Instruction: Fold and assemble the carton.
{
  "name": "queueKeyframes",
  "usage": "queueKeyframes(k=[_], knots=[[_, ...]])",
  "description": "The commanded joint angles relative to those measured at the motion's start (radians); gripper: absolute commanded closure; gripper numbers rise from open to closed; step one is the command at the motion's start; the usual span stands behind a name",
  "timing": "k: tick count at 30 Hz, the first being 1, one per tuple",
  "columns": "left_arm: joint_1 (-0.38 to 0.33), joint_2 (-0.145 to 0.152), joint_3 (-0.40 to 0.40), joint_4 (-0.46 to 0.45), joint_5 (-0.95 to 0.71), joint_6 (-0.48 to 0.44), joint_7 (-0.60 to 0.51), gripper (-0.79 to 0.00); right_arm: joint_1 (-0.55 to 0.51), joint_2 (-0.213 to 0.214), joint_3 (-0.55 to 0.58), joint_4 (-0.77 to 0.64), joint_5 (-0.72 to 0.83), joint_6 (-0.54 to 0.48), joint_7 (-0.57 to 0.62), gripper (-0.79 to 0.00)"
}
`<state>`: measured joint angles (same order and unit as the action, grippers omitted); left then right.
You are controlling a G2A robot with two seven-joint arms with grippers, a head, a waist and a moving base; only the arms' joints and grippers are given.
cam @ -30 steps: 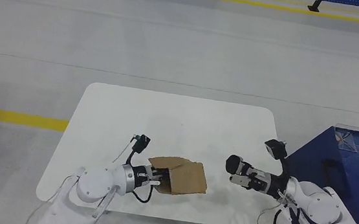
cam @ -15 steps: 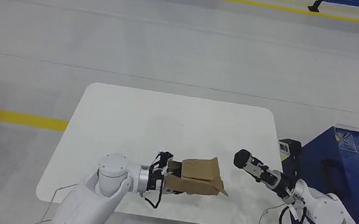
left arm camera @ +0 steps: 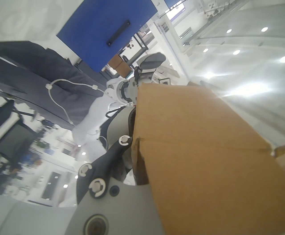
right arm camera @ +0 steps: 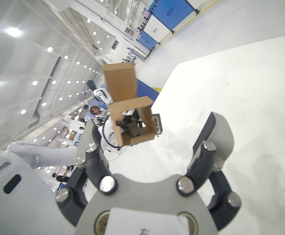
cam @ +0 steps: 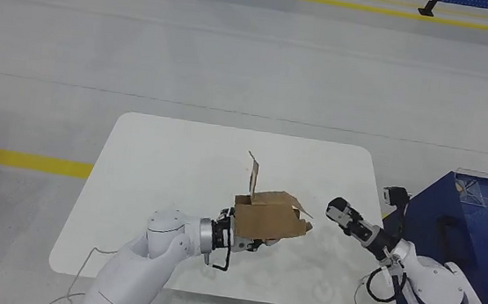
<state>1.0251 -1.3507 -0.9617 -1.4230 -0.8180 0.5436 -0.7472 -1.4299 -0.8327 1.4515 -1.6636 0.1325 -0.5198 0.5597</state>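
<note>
Carton (cam: 266,218) raised, flap up — left gripper (cam: 234,233) half hidden behind it.

The carton (cam: 266,218) is plain brown cardboard, the table (cam: 163,171) plain white. The right gripper (right arm camera: 153,126) is grey with black links. The floor (cam: 235,63) is pale grey with a yellow stripe (cam: 22,160), the cabinet (cam: 468,213) blue

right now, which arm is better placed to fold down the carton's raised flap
Probably right: the right jaws are open, empty and facing the carton; the left jaws are shut on it, holding it up.
</note>
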Motion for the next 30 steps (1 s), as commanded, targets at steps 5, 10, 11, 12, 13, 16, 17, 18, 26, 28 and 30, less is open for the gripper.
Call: queueKeyframes(k=[5, 10, 11, 12, 13, 16, 17, 18, 26, 28, 30], knots=[[0.034, 0.013, 0.008, -0.05, 0.142, -0.107, -0.011, 0.0, 0.001, -0.011, -0.039, -0.013, -0.166, 0.037, -0.066, -0.785], [0.046, 0.017, -0.002, -0.064, 0.142, -0.116, 0.002, 0.0, 0.009, -0.014, -0.065, -0.017, -0.255, 0.049, -0.036, -0.785], [0.048, 0.017, -0.006, -0.065, 0.142, -0.12, 0.012, 0.0, 0.012, -0.015, -0.072, -0.014, -0.277, 0.053, -0.035, -0.785], [0.051, 0.017, -0.01, -0.067, 0.139, -0.127, 0.016, 0.0, 0.016, -0.016, -0.083, -0.012, -0.295, 0.047, -0.021, -0.785], [0.054, 0.018, -0.014, -0.067, 0.133, -0.134, 0.019, 0.0, 0.021, -0.018, -0.095, -0.006, -0.306, 0.038, -0.007, -0.785], [0.066, 0.018, -0.029, -0.074, 0.105, -0.167, 0.019, 0.0, 0.038, -0.024, -0.131, 0.01, -0.326, 0.032, 0.013, -0.785], [0.069, 0.019, -0.033, -0.076, 0.104, -0.174, 0.024, 0.0, 0.044, -0.026, -0.144, 0.013, -0.329, 0.029, 0.021, -0.785], [0.072, 0.019, -0.034, -0.079, 0.105, -0.178, 0.027, 0.0, 0.05, -0.028, -0.156, 0.016, -0.333, 0.027, 0.024, -0.785], [0.077, 0.021, -0.026, -0.078, 0.125, -0.19, 0.037, 0.0, 0.079, -0.039, -0.168, 0.029, -0.292, 0.013, 0.008, -0.785], [0.079, 0.021, -0.024, -0.075, 0.137, -0.199, 0.049, 0.0, 0.074, -0.037, -0.144, 0.024, -0.258, 0.007, 0.0, -0.785], [0.08, 0.021, -0.021, -0.072, 0.144, -0.203, 0.056, 0.0, 0.064, -0.034, -0.126, 0.002, -0.251, 0.004, 0.025, -0.785]])
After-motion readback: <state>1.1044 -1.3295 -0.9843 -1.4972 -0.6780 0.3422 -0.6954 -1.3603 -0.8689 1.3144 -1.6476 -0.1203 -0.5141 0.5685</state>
